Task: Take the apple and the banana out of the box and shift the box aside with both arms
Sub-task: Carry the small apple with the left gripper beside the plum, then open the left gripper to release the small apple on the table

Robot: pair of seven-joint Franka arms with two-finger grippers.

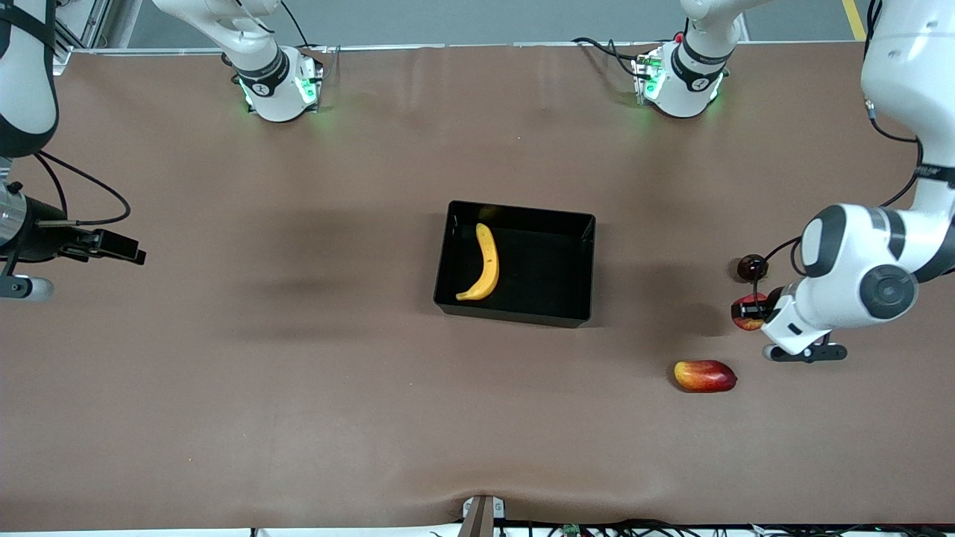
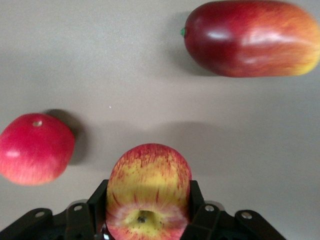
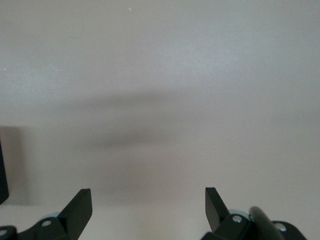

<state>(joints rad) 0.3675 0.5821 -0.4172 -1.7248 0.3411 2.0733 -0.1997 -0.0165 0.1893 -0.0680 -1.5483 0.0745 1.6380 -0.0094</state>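
The yellow banana (image 1: pixel 485 262) lies in the black box (image 1: pixel 582 224) at the middle of the table. My left gripper (image 1: pixel 748 312) is shut on the small red apple with yellow patches (image 2: pixel 148 192), low at the left arm's end of the table; the apple also shows in the front view (image 1: pixel 743 321). My right gripper (image 1: pixel 133 255) is open and empty, hanging over bare table at the right arm's end; in the right wrist view (image 3: pixel 148 200) only table shows between its fingertips.
A plain pinkish-red round fruit (image 1: pixel 752 267) (image 2: pixel 35 148) sits beside the held apple, farther toward the left arm's end of the table. The oblong red-yellow mango (image 1: pixel 705 376) (image 2: pixel 252 37) lies nearer to the front camera. A brown mat (image 1: pixel 298 373) covers the table.
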